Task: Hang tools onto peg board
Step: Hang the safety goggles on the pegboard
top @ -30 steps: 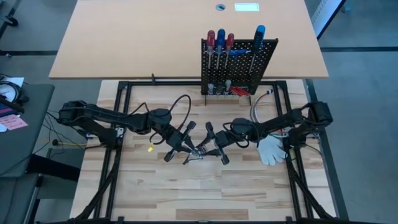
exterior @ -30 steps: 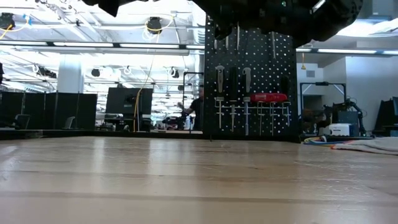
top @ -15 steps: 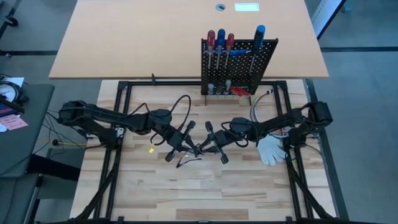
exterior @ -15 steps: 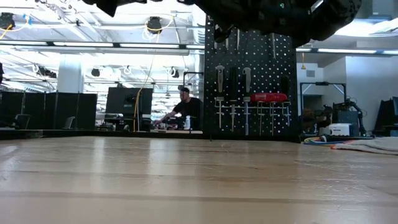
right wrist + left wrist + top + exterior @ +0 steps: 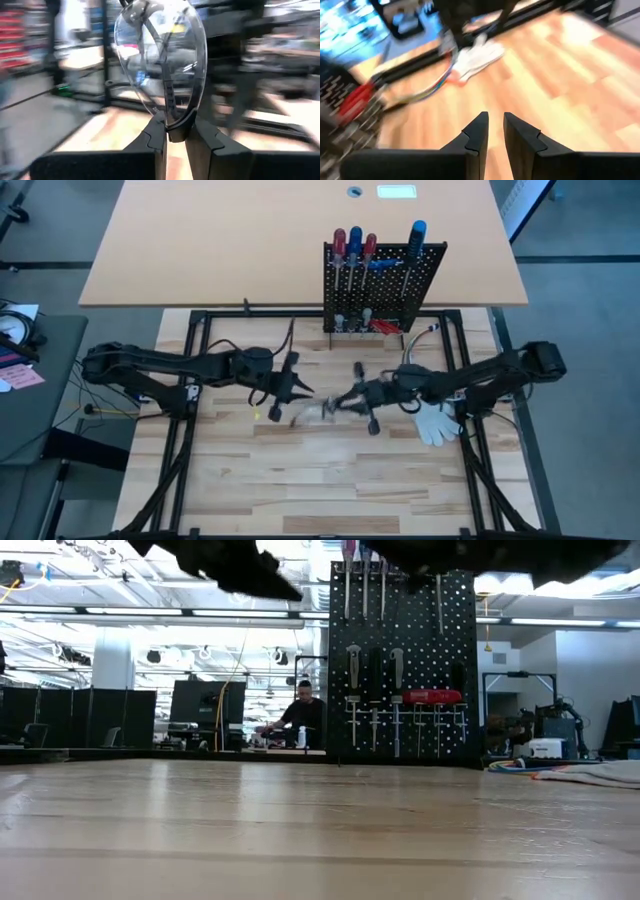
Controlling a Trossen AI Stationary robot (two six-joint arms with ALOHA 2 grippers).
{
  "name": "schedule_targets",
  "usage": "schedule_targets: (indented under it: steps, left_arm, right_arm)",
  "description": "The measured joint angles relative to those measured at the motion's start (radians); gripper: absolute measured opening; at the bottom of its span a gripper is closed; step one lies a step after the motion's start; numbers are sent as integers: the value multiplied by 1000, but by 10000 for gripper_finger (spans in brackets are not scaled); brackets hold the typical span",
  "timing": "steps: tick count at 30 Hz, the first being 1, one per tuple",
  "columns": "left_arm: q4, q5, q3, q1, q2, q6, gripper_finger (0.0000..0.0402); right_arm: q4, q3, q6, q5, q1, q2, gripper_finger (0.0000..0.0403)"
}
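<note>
Two dark arms reach toward the middle of the pale wooden slatted tabletop [image 5: 330, 480] in the high view. Left gripper [image 5: 290, 385]: above the boards, left of centre. Right gripper [image 5: 352, 402]: just right of centre, a blurred clear object at its tip. Black perforated metal peg board [image 5: 384, 285]: upright at the far edge, carrying red- and blue-handled screwdrivers [image 5: 354, 248]. White glove [image 5: 436, 421]: flat on the boards under the right arm.

Low view: peg board [image 5: 403, 660] stands far back; a seated person [image 5: 300, 722] shows in the room behind.

Left wrist view: fingers [image 5: 479, 135] nearly closed, narrow gap, nothing between them; glove [image 5: 476, 56] beyond.

Right wrist view: fingers [image 5: 156, 135] clamped on clear plastic safety glasses [image 5: 161, 60], held upright.
</note>
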Motion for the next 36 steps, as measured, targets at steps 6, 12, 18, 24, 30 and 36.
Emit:
schedule_targets:
  steps: [6, 12, 18, 24, 30, 36]
  left_arm:
    - [-67, -177, 0, 12, -14, -32, 56]
    - [-48, -178, 0, 11, -14, -34, 56]
    - [-32, -177, 0, 11, -14, -41, 56]
    - [-33, -176, 0, 11, -14, -45, 56]
    - [-37, -175, 0, 11, -14, -46, 56]
    - [-36, -175, 0, 11, -14, -48, 56]
  right_arm:
    - [162, -186, -5, 309, 3, -201, 49]
    - [627, -393, 4, 592, -13, -269, 48]
    - [809, -447, 80, 735, -98, -262, 48]
    - [806, -446, 219, 741, -242, -253, 48]
    - [736, -445, 352, 654, -327, -249, 49]
    - [718, -444, 452, 604, -383, -213, 49]
